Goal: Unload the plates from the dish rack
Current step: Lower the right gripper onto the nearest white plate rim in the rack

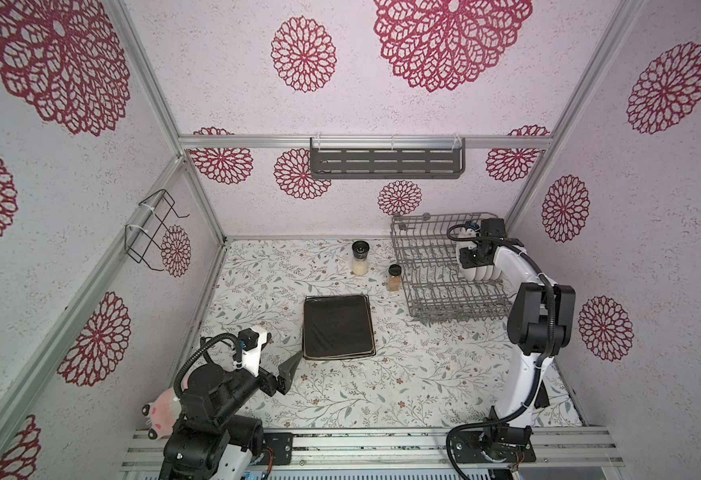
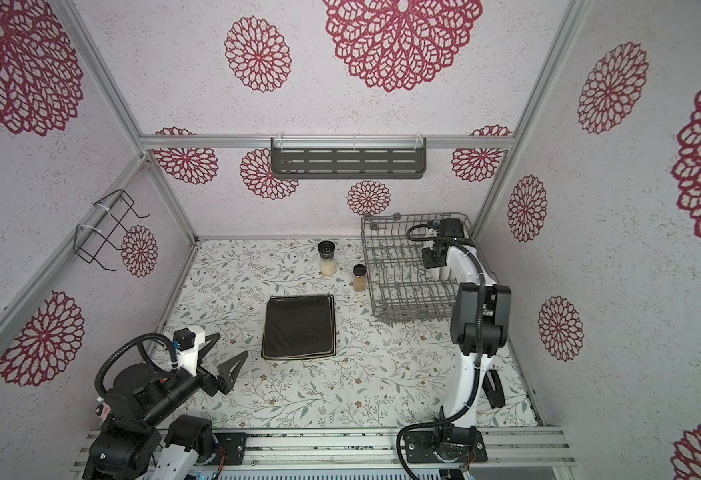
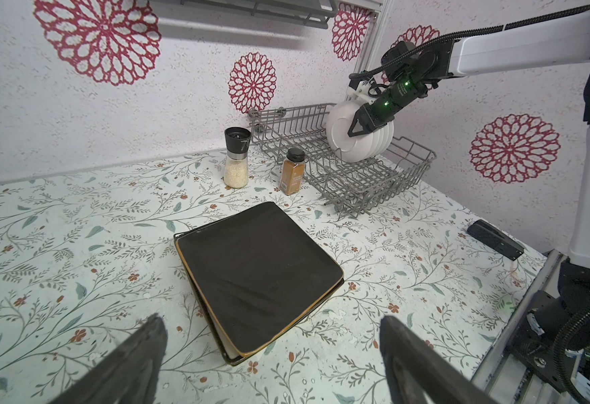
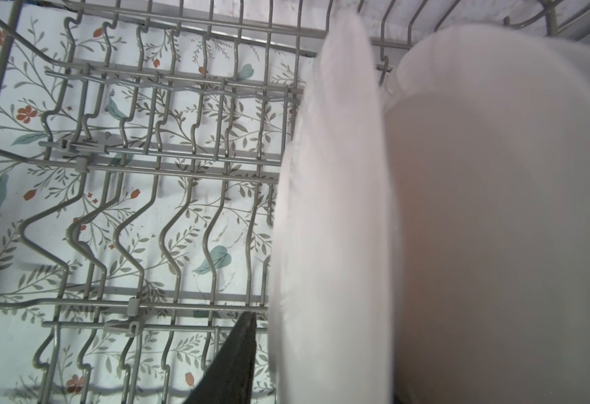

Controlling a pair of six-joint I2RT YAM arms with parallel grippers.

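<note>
Lifting the front white plate (image 3: pixel 337 119) straight up works best; can't tell if the right gripper (image 3: pixel 354 133) pinches it yet.

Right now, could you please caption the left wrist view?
Right gripper at the nearest white plate in the dish rack; square plates stacked nearby.

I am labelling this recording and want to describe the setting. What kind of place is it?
Probably a robot test cell dressed as a kitchen counter: papered panels in an aluminium frame, two arms bolted to a rail, and a dish rack holding white plates beside a grinder and spice jar.
</note>
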